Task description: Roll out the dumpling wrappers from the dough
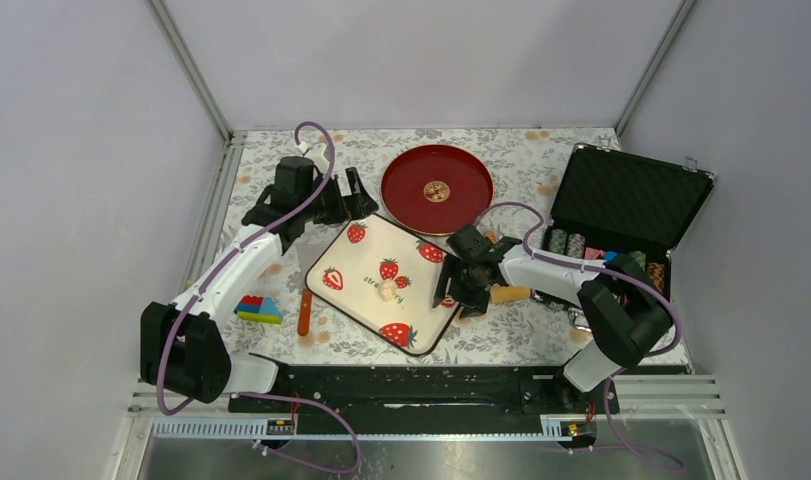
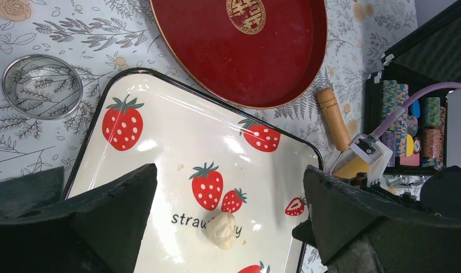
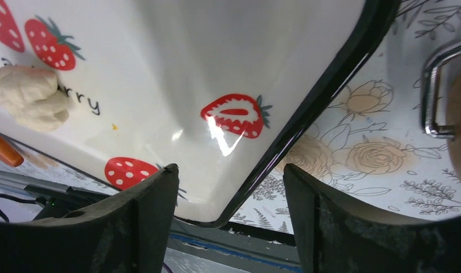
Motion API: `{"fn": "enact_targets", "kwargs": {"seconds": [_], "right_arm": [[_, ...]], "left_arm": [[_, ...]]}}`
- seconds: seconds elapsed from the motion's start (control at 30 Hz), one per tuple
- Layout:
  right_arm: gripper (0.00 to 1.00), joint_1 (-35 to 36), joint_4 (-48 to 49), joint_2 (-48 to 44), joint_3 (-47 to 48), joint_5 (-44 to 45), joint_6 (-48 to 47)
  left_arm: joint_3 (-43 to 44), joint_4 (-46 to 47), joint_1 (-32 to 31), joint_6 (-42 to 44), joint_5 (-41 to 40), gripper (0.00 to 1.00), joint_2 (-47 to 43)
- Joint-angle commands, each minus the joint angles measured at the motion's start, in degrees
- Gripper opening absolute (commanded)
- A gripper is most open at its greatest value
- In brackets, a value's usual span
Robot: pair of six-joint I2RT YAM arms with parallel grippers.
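The dough (image 1: 388, 291) is a small off-white lump in the middle of the strawberry-printed tray (image 1: 356, 300). It also shows in the left wrist view (image 2: 222, 230) and the right wrist view (image 3: 32, 96). No dumpling wrappers are in view. My left gripper (image 1: 355, 192) is open and empty above the tray's far corner (image 2: 229, 176). My right gripper (image 1: 453, 288) is open and empty over the tray's right near edge (image 3: 229, 170). The tan wooden roller (image 2: 333, 116) lies right of the tray, beside my right gripper (image 1: 509, 294).
A metal ring cutter (image 2: 42, 85) lies on the floral cloth by the tray's far corner. A red plate (image 1: 437, 188) sits behind the tray. An open black case of chips (image 1: 621, 215) is at the right. An orange-handled knife (image 1: 305, 312) and coloured blocks (image 1: 258, 308) lie left.
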Motion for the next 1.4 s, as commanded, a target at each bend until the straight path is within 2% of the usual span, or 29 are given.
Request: {"fn": "enact_targets", "kwargs": {"seconds": [0.0, 0.1, 0.13, 0.17, 0.2, 0.33, 0.47, 0.53, 0.6, 0.67, 0.77, 1.0, 1.37], "right_arm": [[0.72, -1.4, 1.0, 1.3, -1.3, 0.9, 3.1], [0.68, -1.7, 1.5, 2.5, -1.2, 1.0, 3.1], [0.64, -1.8, 1.9, 3.0, -1.2, 0.9, 3.3], [0.56, -1.8, 2.5, 3.5, -1.1, 0.8, 3.4], [0.53, -1.8, 3.0, 4.1, -1.2, 0.6, 3.6], [0.48, -1.9, 3.0, 5.4, -0.5, 0.8, 3.0], [0.42, -1.9, -3.7, 5.0, 3.4, 4.9, -1.3], [0.35, -1.9, -7.9, 5.5, 6.3, 8.0, -4.5], [0.31, -1.8, -11.5, 7.1, 9.7, 10.1, -7.8], [0.24, -1.8, -13.8, 9.0, 11.8, 10.3, -10.6], [0.17, -1.9, -15.5, 10.6, 13.4, 9.9, -13.3], [0.13, -3.3, -18.1, 10.4, 14.5, 9.9, -16.8], [0.07, -5.3, -21.6, 11.6, 17.6, 10.7, -29.8]], "left_arm": [[1.7, 2.6, 0.8, -0.5, 1.7, 0.99, -1.1], [1.5, 3.0, 1.1, -0.7, 2.3, 0.99, -1.2], [1.4, 3.1, 1.3, -0.9, 2.6, 0.99, -1.2], [1.4, 3.3, 1.5, -1.0, 2.9, 0.99, -1.2], [1.4, 3.4, 1.7, -1.2, 3.0, 0.99, -1.2], [1.2, 3.6, 2.2, -1.4, 3.3, 0.99, -1.2], [1.2, 3.5, 2.4, -1.2, 3.3, 0.99, -1.0], [1.3, 3.6, 2.7, -1.3, 3.5, 0.99, -1.0], [1.1, 3.8, 2.9, -1.3, 3.6, 0.99, -1.0], [1.1, 3.8, 3.1, -1.4, 3.6, 0.99, -0.9], [1.0, 4.0, 3.4, -1.5, 3.9, 0.99, -0.7], [1.0, 4.2, 4.1, -1.8, 4.5, 0.99, -0.4], [1.2, 4.4, 5.2, -2.3, 6.2, 0.99, 0.6]]}}
